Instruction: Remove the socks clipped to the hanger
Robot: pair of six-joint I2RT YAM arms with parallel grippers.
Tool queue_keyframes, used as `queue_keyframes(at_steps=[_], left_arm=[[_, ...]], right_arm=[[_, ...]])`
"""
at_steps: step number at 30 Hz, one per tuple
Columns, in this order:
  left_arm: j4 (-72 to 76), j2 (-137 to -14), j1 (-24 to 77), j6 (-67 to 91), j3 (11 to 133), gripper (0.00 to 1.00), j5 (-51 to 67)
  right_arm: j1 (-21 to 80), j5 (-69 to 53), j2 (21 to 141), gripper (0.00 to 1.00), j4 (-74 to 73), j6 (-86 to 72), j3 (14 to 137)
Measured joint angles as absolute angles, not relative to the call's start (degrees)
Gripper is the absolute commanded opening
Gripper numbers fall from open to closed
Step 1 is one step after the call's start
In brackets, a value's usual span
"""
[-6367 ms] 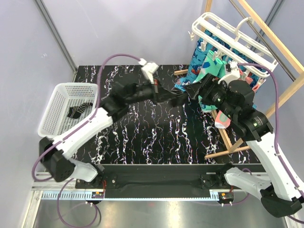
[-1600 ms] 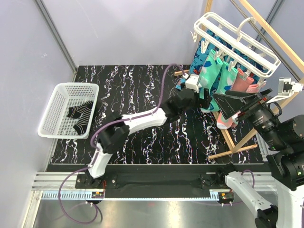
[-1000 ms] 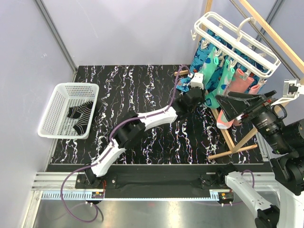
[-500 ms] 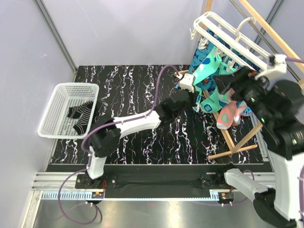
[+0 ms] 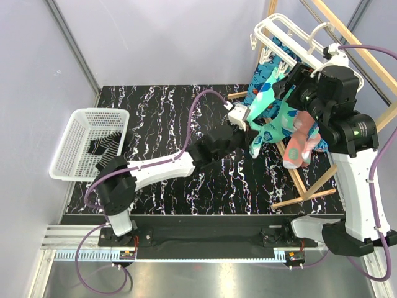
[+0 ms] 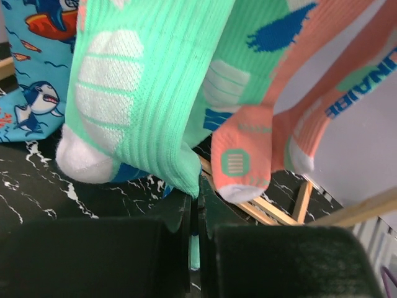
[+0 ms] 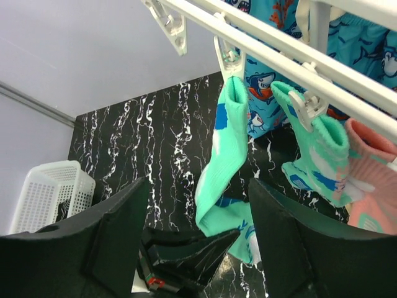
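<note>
The white hanger [image 5: 298,37] hangs at the back right with socks clipped under it. My left gripper [image 5: 246,126] is shut on the lower edge of a mint-green sock [image 5: 265,115] and draws it leftward; the left wrist view shows the jaws [image 6: 197,186] pinching that sock [image 6: 136,93]. The sock's cuff is still in a white clip [image 7: 229,59]. My right gripper [image 5: 287,85] is open, raised just under the hanger, with its fingers either side of the same sock [image 7: 226,143]. A second mint sock [image 7: 316,155], salmon-pink socks [image 6: 248,149] and blue shark shorts [image 6: 37,99] hang alongside.
A white basket [image 5: 74,124] at the left holds a dark striped sock [image 5: 102,149]. A light wooden frame [image 5: 304,194] stands behind and under the hanger, with its bars on the black marbled table [image 5: 186,105]. Grey walls close the back and left.
My left gripper has drawn back left and lower with the mint-green sock, stretching it. My right arm has swung up and in, bringing its open gripper close under the hanger.
</note>
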State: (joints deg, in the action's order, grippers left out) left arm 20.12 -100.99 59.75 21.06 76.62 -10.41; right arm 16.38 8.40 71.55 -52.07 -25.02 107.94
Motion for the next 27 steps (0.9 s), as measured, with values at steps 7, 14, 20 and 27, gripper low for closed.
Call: queue_keyframes(at_steps=[7,14,20,27], left_arm=[[19.5,-97.3,59.7,21.9,74.2,0.0,-4.5],[19.0,-94.2,59.7,22.7,74.1,0.0,0.5],[18.4,-93.4,59.7,22.7,74.0,0.0,2.2],[16.4,-92.0,59.7,22.2,73.8,0.0,2.9]], right_arm=[[16.4,9.9,71.5,0.78,-48.6,-23.3,107.1],[16.4,10.1,74.1,0.7,-46.2,-22.7,107.4],[16.4,11.8,78.7,0.66,-45.6,-22.9,108.0],[16.4,14.2,80.8,0.7,-45.8,-22.8,108.9]])
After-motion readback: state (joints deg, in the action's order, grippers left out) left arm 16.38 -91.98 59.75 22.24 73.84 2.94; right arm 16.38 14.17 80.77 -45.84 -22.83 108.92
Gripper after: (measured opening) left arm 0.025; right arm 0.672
